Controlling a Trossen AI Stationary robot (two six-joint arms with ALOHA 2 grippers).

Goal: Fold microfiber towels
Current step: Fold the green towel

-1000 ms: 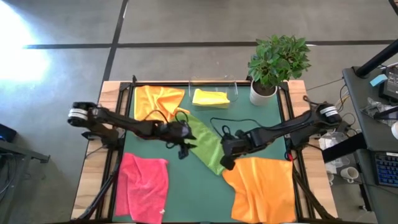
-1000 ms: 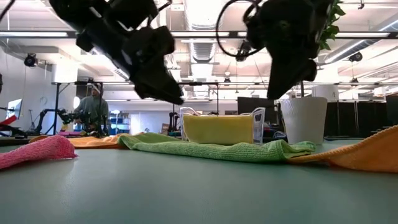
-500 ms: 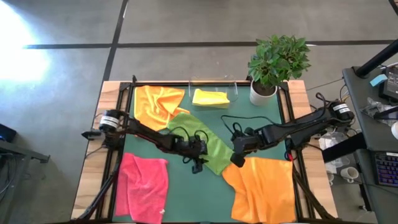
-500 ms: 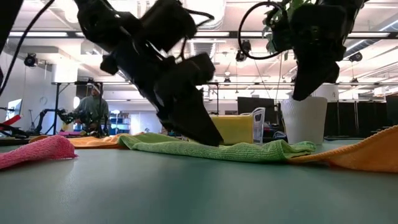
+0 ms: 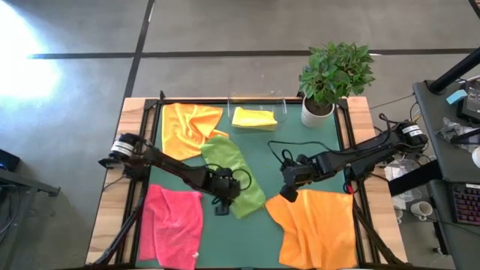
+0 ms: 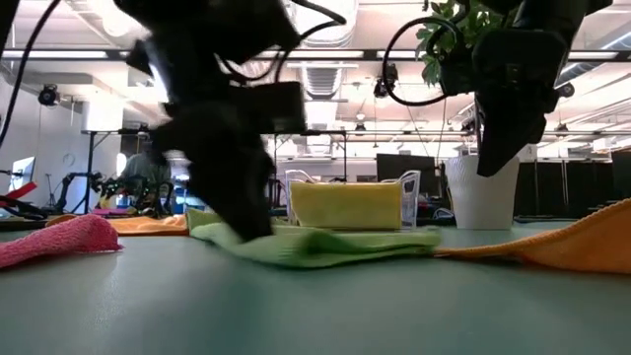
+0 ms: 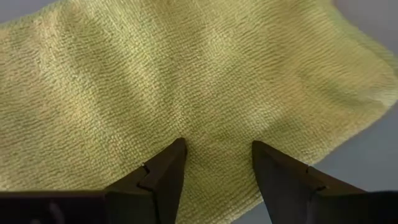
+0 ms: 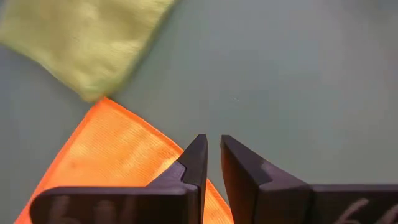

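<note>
Five towels lie on your desk (image 5: 300,142), and the plant (image 5: 334,73) at its far right corner is the landmark. Largest is the orange towel (image 5: 319,229), spread at the near edge, almost straight toward you from the plant. The pink towel (image 5: 174,221) sits at the near corner diagonally opposite the plant. A second orange one (image 5: 187,124) lies along the far edge, well left of the plant, and the lime towel (image 5: 234,174) runs from it as a long strip slanting toward the desk's middle. The folded yellow one (image 5: 253,117) rests just left of the plant.

Your left hand (image 7: 216,165) is down on the lime strip's near end, fingers spread with the cloth between them, not yet pinched. Your right hand (image 8: 212,155) hangs nearly closed and empty over the big orange towel's far left corner, clear of the lime strip. So the left is the nearer hand; the fold likely runs back along that slant.
</note>
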